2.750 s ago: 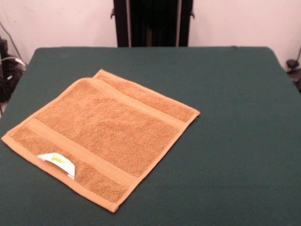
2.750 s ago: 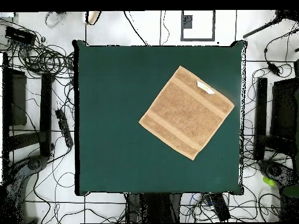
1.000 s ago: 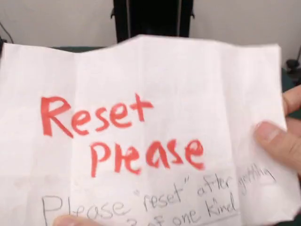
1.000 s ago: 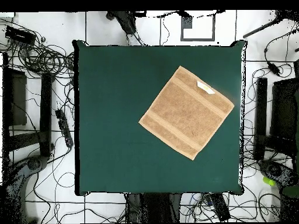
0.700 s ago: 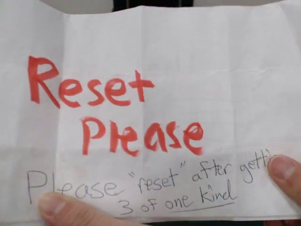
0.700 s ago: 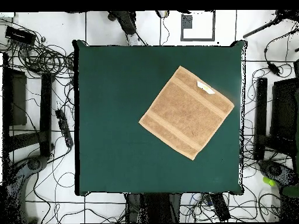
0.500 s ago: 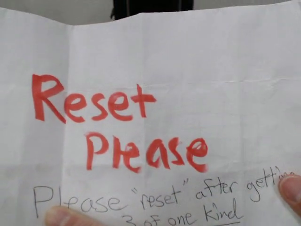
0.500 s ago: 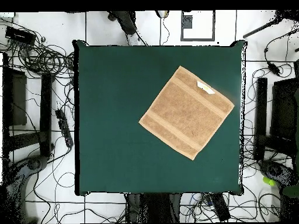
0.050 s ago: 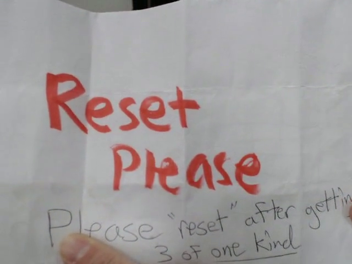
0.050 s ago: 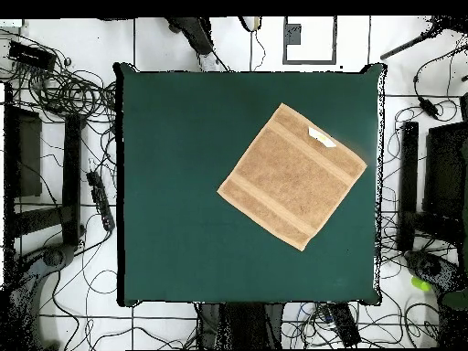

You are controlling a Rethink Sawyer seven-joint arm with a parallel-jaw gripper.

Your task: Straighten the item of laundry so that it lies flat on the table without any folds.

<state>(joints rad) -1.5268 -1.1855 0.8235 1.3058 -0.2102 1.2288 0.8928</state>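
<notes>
Seen from overhead: a large rectangular table [image 10: 183, 183] with a dark green felt-like top, ringed by pale floor strewn with black cables [image 10: 64, 91]. Lying flat and turned diamond-wise on the table's right half, a small square orange-tan terry towel [image 10: 292, 176], small white tag [image 10: 322, 137] near its upper corner. Blocking nearly the whole front view, a creased white paper sheet [image 9: 220, 82] lettered "Reset Please" in red, pinched by a fingertip [image 9: 82, 248] at the bottom edge. No gripper visible in either view, so fingers' state impossible to tell.

paper sheet [image 9: 220, 82] | red "Reset Please" | pen: "reset", "one kind"
</notes>
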